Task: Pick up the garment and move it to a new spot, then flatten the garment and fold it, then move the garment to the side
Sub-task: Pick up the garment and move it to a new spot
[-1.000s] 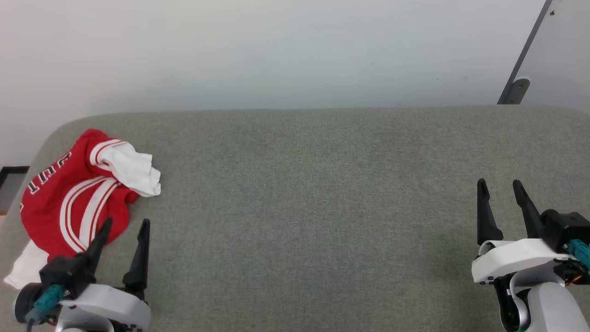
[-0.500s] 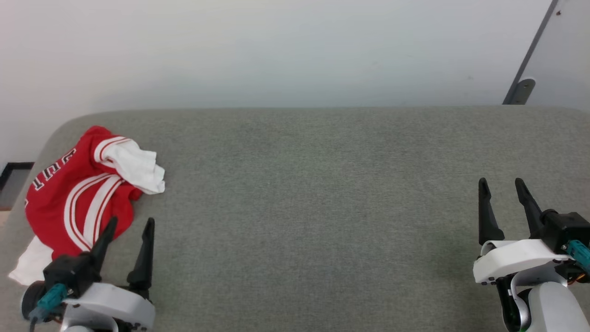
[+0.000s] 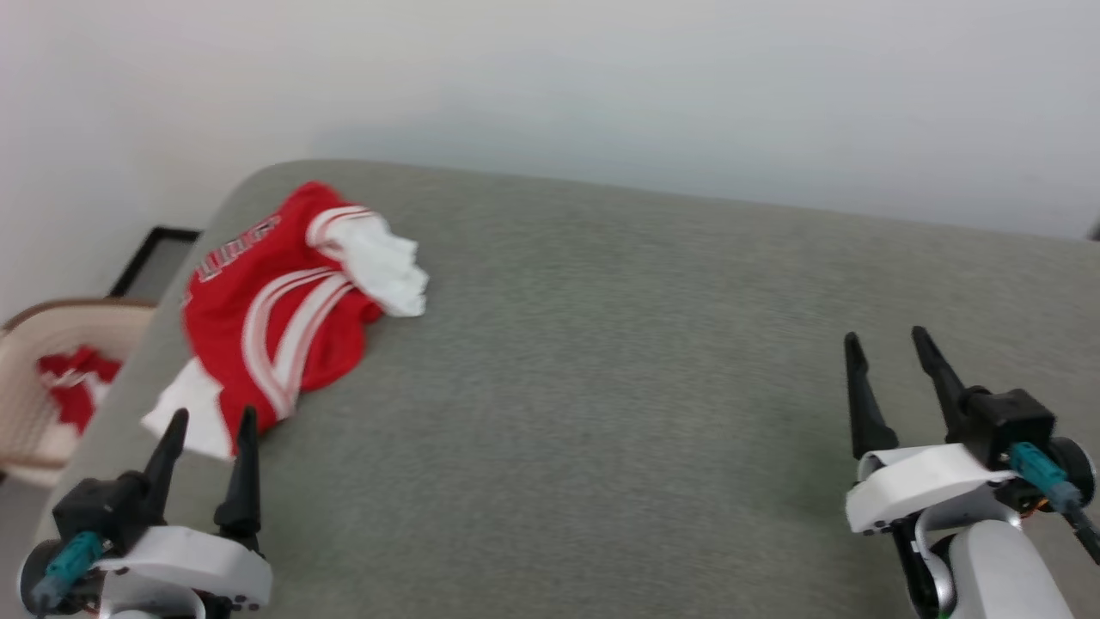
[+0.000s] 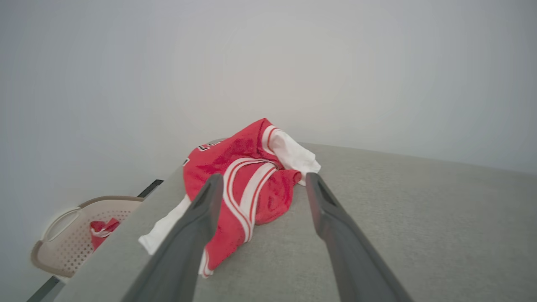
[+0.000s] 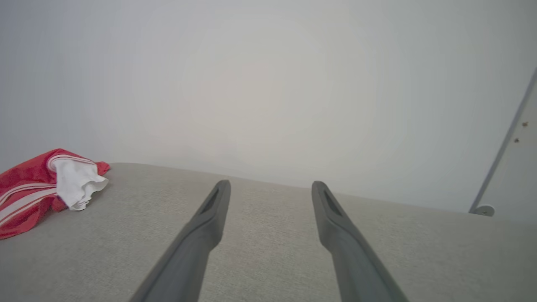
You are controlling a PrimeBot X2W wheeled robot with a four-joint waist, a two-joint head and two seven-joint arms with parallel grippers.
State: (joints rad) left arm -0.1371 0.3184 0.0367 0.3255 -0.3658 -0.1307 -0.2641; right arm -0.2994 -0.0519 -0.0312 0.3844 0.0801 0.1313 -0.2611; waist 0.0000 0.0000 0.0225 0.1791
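A grey fabric-covered bench [image 3: 601, 387] with rounded corners stands against a pale wall. The garment [image 3: 258, 309] lies crumpled at the bench's left end, near the far corner. Its long axis runs diagonally from a white sleeve at the near left edge to the red far end, and 2 white-and-red stripes follow that line. A 2nd white sleeve sticks out to the right. Left of the bench, a beige basket [image 3: 21, 413] holds red cloth. The left hand [image 3: 213, 421] is released and empty, at the garment's near end. The right hand [image 3: 885, 337] is also released, well apart.
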